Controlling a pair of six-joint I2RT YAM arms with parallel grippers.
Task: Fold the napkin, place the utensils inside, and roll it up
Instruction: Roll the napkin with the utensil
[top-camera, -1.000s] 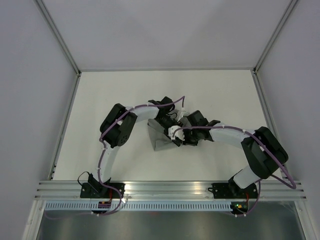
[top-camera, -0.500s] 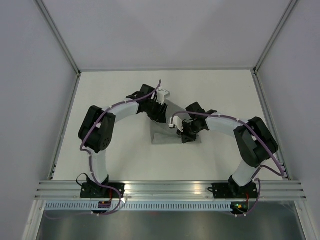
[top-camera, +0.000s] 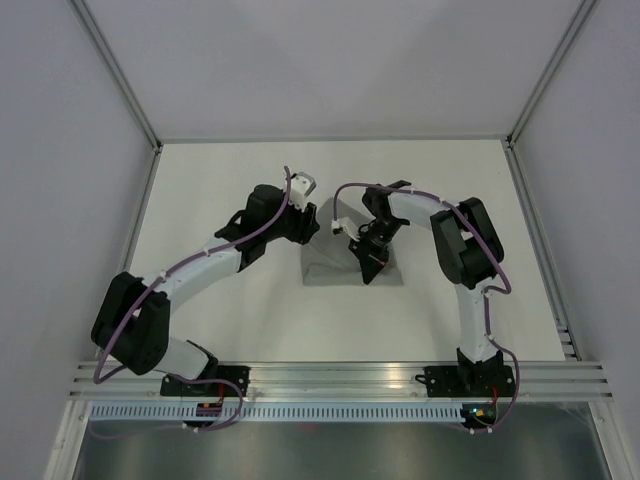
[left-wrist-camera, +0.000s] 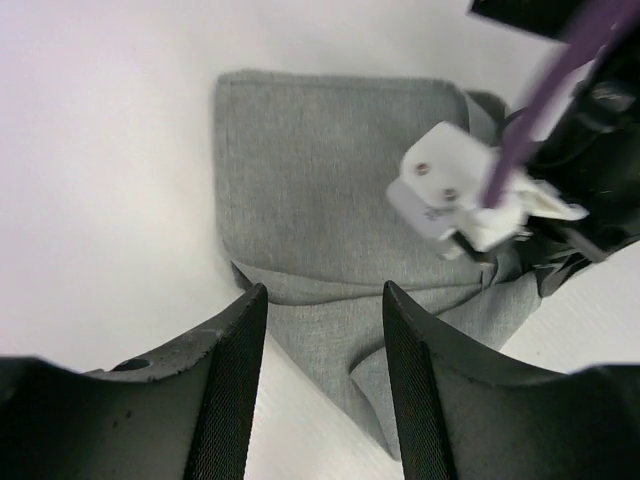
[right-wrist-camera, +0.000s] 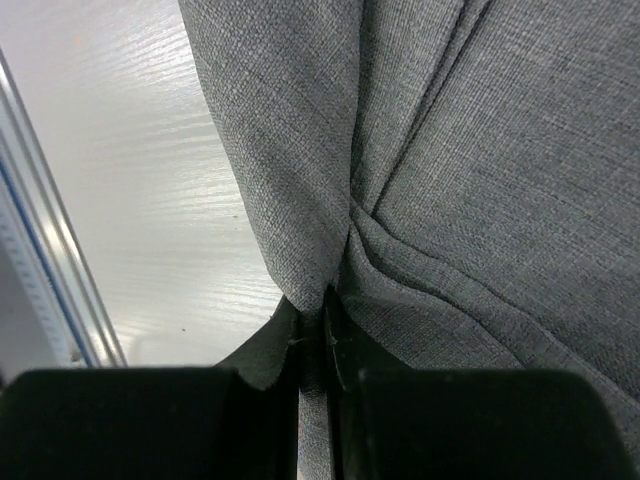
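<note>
The grey napkin (top-camera: 335, 268) lies rumpled and partly folded on the white table, mid-table. My right gripper (top-camera: 367, 262) is over its right part and shut on a pinched fold of it; the right wrist view shows the cloth (right-wrist-camera: 480, 180) clamped between the closed jaws (right-wrist-camera: 325, 312). My left gripper (top-camera: 312, 228) is at the napkin's far left corner, open and empty. In the left wrist view its fingers (left-wrist-camera: 325, 340) straddle a folded edge of the napkin (left-wrist-camera: 320, 190) without touching it. No utensils show in any view.
The white table (top-camera: 230, 190) is bounded by grey walls with metal posts (top-camera: 150, 150). An aluminium rail (top-camera: 340, 375) runs along the near edge, also in the right wrist view (right-wrist-camera: 40, 250). The right arm's white connector (left-wrist-camera: 450, 195) hangs over the cloth.
The left arm has swung out to the left and its gripper has drawn back from the cloth. The right gripper has barely moved, and the napkin lies about where it did.
</note>
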